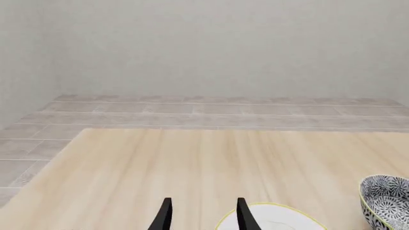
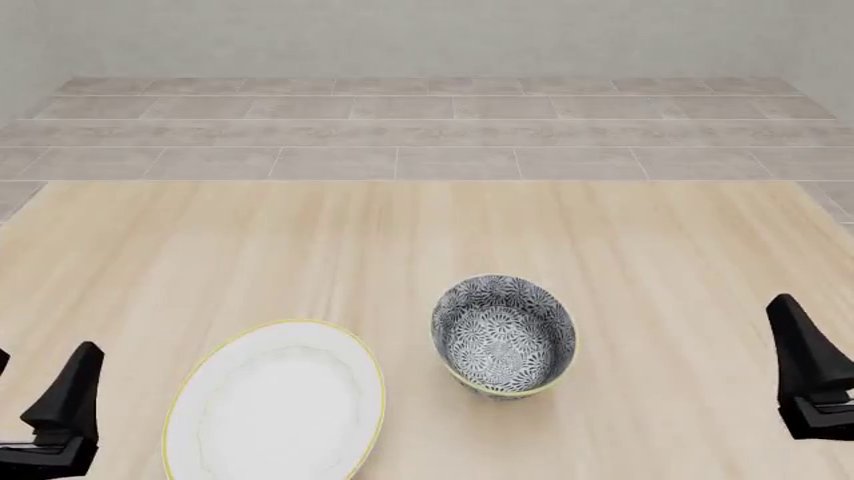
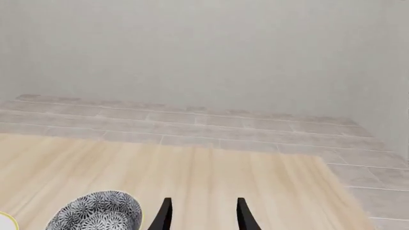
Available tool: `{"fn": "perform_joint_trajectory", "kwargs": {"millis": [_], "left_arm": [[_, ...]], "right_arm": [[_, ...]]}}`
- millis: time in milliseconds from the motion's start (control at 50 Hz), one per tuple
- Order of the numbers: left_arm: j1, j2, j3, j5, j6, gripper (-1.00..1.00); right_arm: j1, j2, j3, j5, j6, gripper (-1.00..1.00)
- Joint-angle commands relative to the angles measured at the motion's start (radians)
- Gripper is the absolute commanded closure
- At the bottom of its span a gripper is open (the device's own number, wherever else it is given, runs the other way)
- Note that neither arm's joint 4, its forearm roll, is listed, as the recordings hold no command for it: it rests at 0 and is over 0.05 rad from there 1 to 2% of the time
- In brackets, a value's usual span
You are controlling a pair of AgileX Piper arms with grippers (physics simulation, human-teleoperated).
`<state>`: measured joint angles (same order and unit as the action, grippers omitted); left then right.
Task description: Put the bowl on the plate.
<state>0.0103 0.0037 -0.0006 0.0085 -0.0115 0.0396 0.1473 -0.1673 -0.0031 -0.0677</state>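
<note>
The bowl (image 2: 505, 335) stands upright on the table (image 2: 400, 240), near the middle of its near half and just beside the plate (image 2: 276, 400), which lies flat toward the near left corner, touching neither gripper. A narrow strip of bare wood separates the two; the bowl is not yet on the plate.

The right gripper (image 3: 201, 213) hovers low by the table's right edge, fingers parted with nothing between them. The left gripper (image 1: 203, 213) hovers near the near left corner, likewise spread and empty.

The relation that matters: the bowl lies to the left of the right gripper and slightly ahead of it, visible off to one side of the fingers in the right wrist view. It looks somewhat closer to the right gripper than to the left, and the plate sits between the bowl and the left arm. So the right arm seems better placed to take the rim. The bowl is oval, with its long axis running front to back; any rim point on its right side would serve
</note>
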Motion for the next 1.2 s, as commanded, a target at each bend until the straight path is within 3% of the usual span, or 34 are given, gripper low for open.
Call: {"fn": "perform_joint_trajectory", "kwargs": {"millis": [20, 700, 1200], "left_arm": [[0.000, -0.003, 0.000, 0.004, -0.002, -1.00], [0.004, -0.002, 0.000, 0.014, -0.009, -1.00], [0.000, -0.003, 0.000, 0.011, -0.010, -1.00]], "right_arm": [[0.018, 0.106, -0.055, -0.028, -0.032, -1.00], [0.148, 0.361, -0.239, -0.066, -0.065, -1.00], [0.228, 0.513, -0.376, -0.014, -0.067, -1.00]]}}
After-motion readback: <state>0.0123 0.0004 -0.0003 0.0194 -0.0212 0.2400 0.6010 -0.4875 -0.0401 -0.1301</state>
